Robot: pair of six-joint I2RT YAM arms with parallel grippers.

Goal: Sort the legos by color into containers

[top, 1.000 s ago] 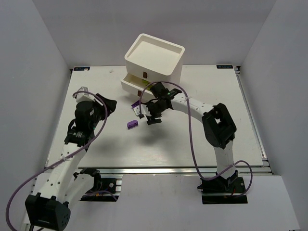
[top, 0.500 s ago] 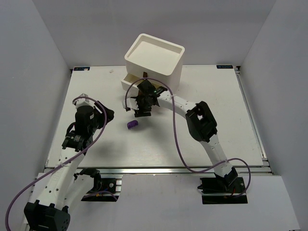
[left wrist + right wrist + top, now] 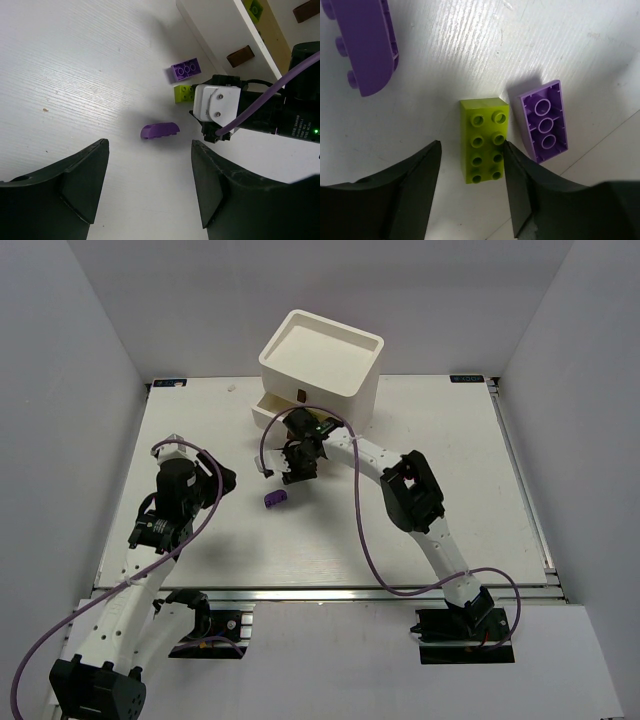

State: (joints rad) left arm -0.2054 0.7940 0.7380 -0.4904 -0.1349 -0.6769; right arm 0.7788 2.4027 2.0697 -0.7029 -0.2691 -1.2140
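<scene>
Lost the lime brick (image 3: pixel 484 140) from overhead, buried under the right gripper (image 3: pixel 297 468); only half of it caught from the left wrist. Clipped the curved purple brick (image 3: pixel 367 47) at the right wrist view's top edge. Cropped a second lime brick (image 3: pixel 255 7) in the drawer (image 3: pixel 220 30), at the left wrist view's top edge.

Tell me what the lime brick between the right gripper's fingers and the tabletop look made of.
Lime brick: moulded plastic by the look, smooth semi-gloss, crisp round studs. Tabletop: white with fine grain-like streaks, matte; painted wood or laminate, cannot tell which.
</scene>
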